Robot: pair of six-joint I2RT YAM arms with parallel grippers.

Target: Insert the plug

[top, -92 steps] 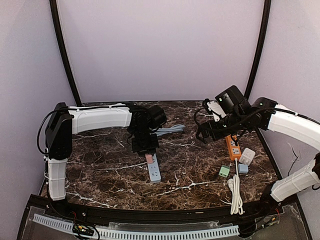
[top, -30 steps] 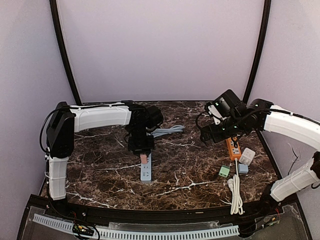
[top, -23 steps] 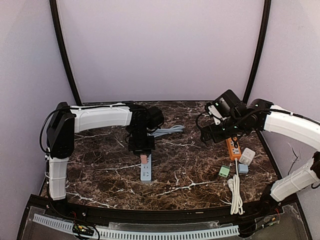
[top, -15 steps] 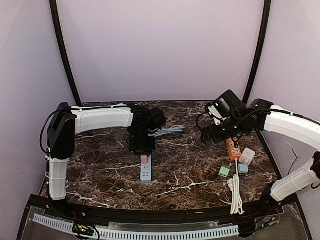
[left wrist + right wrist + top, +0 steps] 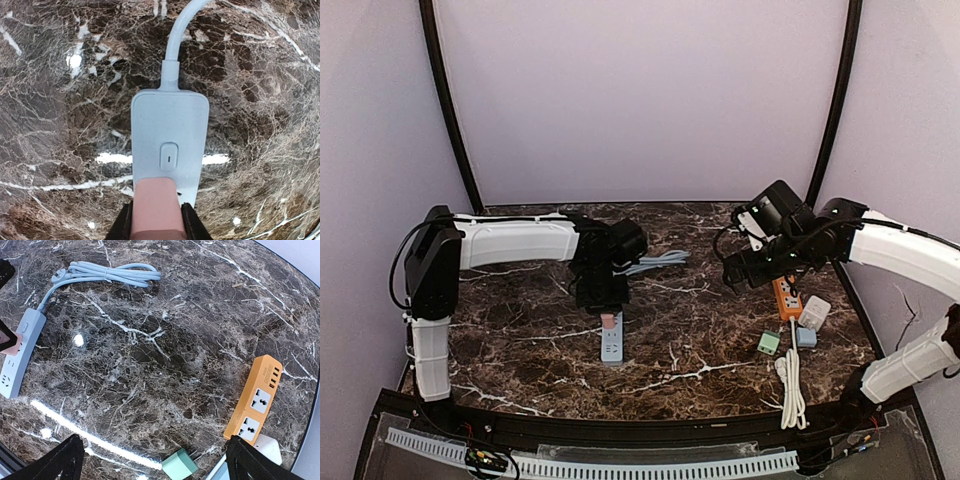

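Marble, dark and white-veined, tops the desk. A pale blue power strip lies on it a little left of the middle, its length running from the far edge toward the near edge. Its cord is bundled further back. The left gripper comes straight down over the strip with its fingers closed tight on a pink plug. The plug sits over the strip's face just past the switch - whether its pins are seated cannot be told. The right gripper hangs above the desk toward the right edge, jaws spread wide and holding nothing. Along that edge lie an orange power strip, a white adapter and a green adapter - and a bundled white cable lies near the near right corner.
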